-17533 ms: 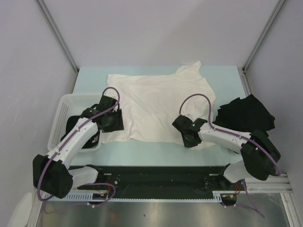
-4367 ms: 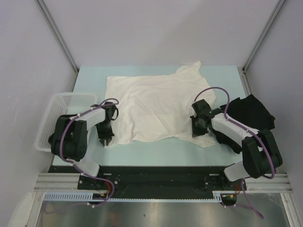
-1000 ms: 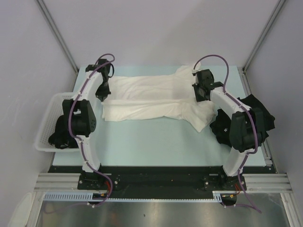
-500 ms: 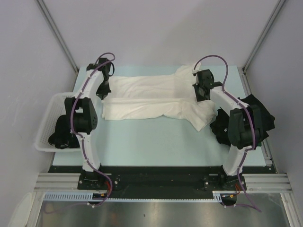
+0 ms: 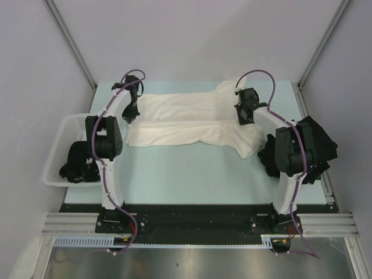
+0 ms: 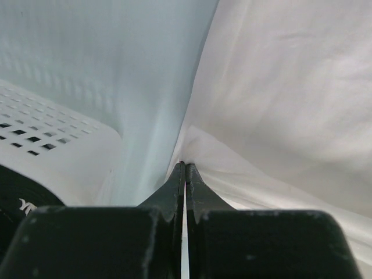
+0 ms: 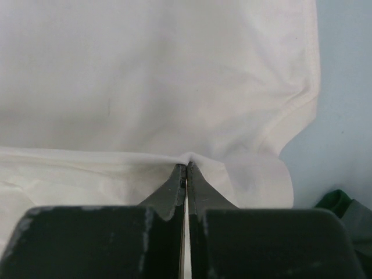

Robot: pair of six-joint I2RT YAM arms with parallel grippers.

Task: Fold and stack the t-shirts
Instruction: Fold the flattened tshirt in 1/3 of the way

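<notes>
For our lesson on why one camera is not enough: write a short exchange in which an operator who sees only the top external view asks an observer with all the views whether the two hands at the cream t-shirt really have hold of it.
Operator: From above I cannot tell how the left hand stands. Has it got the cream t-shirt?
Observer: Yes. Its wrist view shows the jaws shut on a pinched-up edge of the cloth.
Operator: And the right hand?
Observer: Shut as well. Its wrist view shows a small ridge of the same cloth gathered at the tips.
</notes>
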